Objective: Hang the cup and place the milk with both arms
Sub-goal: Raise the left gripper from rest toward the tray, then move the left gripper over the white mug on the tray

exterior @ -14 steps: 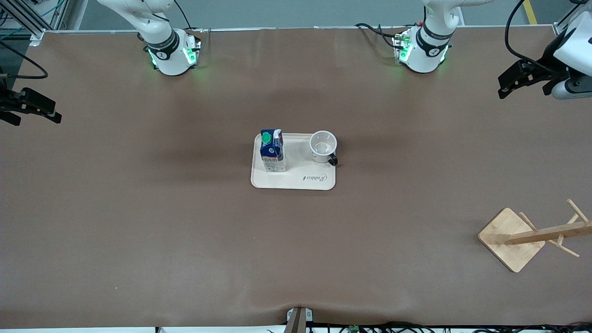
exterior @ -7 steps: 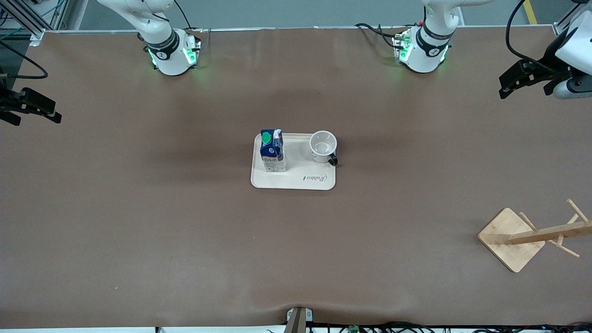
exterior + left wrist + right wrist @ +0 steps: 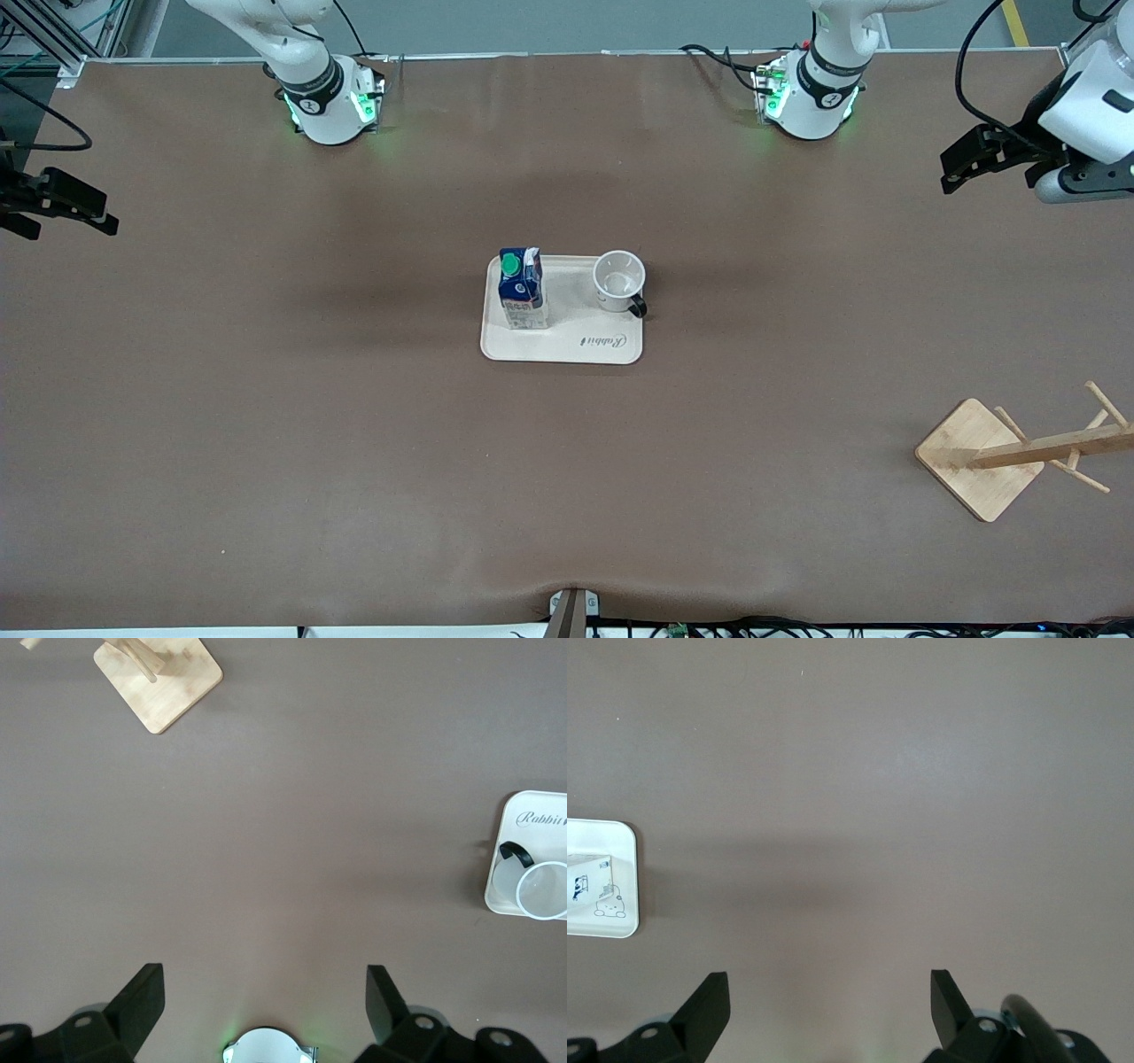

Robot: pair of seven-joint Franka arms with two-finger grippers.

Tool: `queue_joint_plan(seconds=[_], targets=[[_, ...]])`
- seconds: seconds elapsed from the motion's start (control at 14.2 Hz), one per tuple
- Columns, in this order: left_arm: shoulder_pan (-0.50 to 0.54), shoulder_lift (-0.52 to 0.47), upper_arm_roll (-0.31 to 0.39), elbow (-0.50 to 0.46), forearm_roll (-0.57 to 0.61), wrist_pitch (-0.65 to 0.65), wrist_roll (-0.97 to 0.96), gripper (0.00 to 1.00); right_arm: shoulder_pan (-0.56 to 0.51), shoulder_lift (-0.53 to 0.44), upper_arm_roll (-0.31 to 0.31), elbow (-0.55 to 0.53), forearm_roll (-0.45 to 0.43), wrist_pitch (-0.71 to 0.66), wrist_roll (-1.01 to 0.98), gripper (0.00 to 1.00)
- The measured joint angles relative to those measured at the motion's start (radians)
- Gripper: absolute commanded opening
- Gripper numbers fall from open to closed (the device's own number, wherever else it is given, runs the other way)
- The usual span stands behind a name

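Two claws, left claw (image 3: pixel 961 164), right claw (image 3: pixel 66 208), spread open over brown table (image 3: pixel 354 443).

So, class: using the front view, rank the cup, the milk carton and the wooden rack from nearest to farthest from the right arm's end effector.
1. Milk carton, on the tray.
2. Cup, beside it.
3. Wooden rack, at the left arm's end.
The right end effector hangs open.

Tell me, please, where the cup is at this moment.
The cup stands upright on the tray, mid-table in the front view, beside the milk, toward the left arm's end.
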Motion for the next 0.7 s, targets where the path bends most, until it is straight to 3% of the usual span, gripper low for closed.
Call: queue_joint_plan(seconds=[0.7], targets=[[-0.026,0.035,-0.082,-0.068,-0.032,0.019,-0.101,1.0,0.0,0.001,0.0,-0.001,0.0,-0.001,0.0,1.0]])
